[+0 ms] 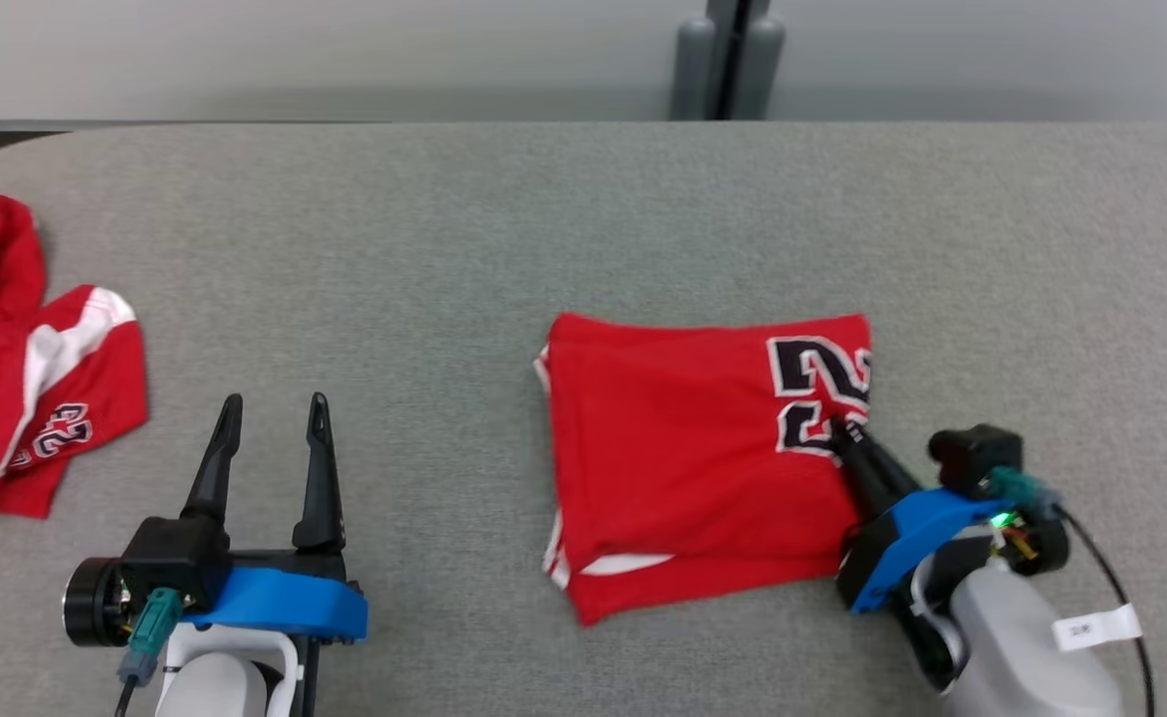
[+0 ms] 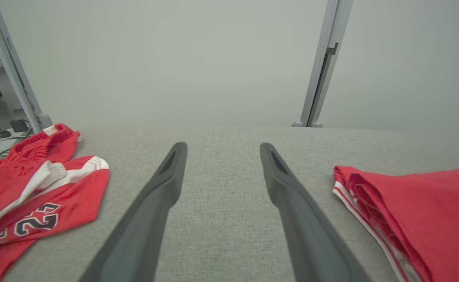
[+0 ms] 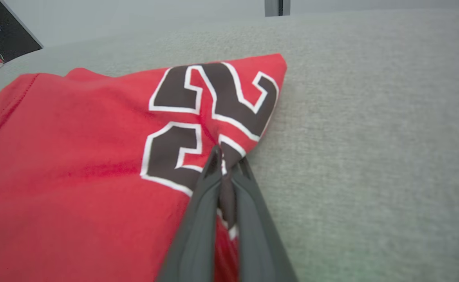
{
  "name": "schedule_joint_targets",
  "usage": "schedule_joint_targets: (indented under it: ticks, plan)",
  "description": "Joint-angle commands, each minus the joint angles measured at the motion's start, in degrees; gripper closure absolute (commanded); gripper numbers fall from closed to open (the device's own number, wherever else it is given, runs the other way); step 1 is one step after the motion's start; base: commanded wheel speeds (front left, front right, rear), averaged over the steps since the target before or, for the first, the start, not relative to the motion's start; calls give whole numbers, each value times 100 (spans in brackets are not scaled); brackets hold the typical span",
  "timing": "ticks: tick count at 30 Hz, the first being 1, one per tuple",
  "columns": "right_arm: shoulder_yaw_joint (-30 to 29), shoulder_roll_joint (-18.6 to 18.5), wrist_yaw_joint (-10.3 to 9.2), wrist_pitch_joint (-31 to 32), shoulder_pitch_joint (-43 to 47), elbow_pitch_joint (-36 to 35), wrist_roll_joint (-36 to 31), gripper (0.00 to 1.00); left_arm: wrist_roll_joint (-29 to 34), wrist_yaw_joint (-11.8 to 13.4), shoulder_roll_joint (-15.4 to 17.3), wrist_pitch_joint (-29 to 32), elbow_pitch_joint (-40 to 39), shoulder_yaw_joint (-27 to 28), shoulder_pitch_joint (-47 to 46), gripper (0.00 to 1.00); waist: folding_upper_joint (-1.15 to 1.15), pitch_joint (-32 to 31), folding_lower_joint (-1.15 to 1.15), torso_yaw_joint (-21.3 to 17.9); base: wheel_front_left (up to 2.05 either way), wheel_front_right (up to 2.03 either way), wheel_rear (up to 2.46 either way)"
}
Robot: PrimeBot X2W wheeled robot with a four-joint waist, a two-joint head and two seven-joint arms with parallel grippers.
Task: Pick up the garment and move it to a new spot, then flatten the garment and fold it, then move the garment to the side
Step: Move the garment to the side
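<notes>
Lying folded into a rough rectangle, the red garment [image 1: 683,458] sits right of centre on the grey desk [image 1: 444,249] in your head view. Its stacked edges with white trim face the left and near sides, and a dark number [image 1: 817,393] outlined in white is printed along its right edge. Your right tool [image 1: 850,433] reaches in from the near right, and its two dark fingers are pressed together on that right edge, at the lower part of the number. In the right wrist view you see a fold of the printed cloth pinched between the fingers [image 3: 202,203]. The fabric draws into a small crease toward the tips, while the rest of the garment lies on the desk. Your left tool [image 1: 275,408] is well apart from the garment, over bare desk at the lower left, its fingers spread wide and pointing away from you with nothing between them. In the left wrist view you see grey desk surface in the gap and the garment's layered edge off to the right. A second red garment [image 1: 26,368], crumpled, with white panels and its own dark print, lies at the far left of the desk, apart from both tools. Beyond the desk's far edge you see a pale wall [image 1: 345,50] and a grey post [image 1: 733,60].
</notes>
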Motion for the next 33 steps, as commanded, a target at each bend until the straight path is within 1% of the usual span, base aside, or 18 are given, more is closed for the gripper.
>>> schedule_joint_targets:
  ticks: [1,10,11,12,16,20,27,33]
  plan:
    - [-131,-170,-2,-81,-139,1,-64,100,57,-23,-25,-25,-55,26,-119,0,0,83,0,-95,0,0,0]
    - [-669,-745,-2,-202,-360,-324,-244,100,203,-54,-2,-25,-385,146,-469,0,0,595,0,-701,0,0,0]
    - [-669,-745,-2,-202,-360,-324,-244,100,203,-54,-2,-25,-385,146,-469,0,0,595,0,-701,0,0,0]
    - [-703,-777,-2,-212,-368,-386,-250,100,226,-29,7,-25,-452,180,-500,0,0,674,0,-791,0,0,0]
    - [-972,-957,-2,-245,-254,-614,-248,100,305,-26,68,-24,-637,221,-677,0,0,957,0,-1017,0,0,0]
    - [-1213,-1052,-2,-268,-155,-925,-250,100,379,-29,132,-23,-766,233,-869,0,0,1245,0,-1180,0,0,0]
    - [-1315,-1177,-1,-230,-466,-1340,-370,100,418,-53,209,-24,-802,214,-1059,0,0,1398,0,-1246,0,0,0]
    - [-1191,-1451,-2,51,-1020,-1643,-554,100,434,-30,239,-24,-894,212,-1101,0,0,1482,0,-1141,0,0,0]
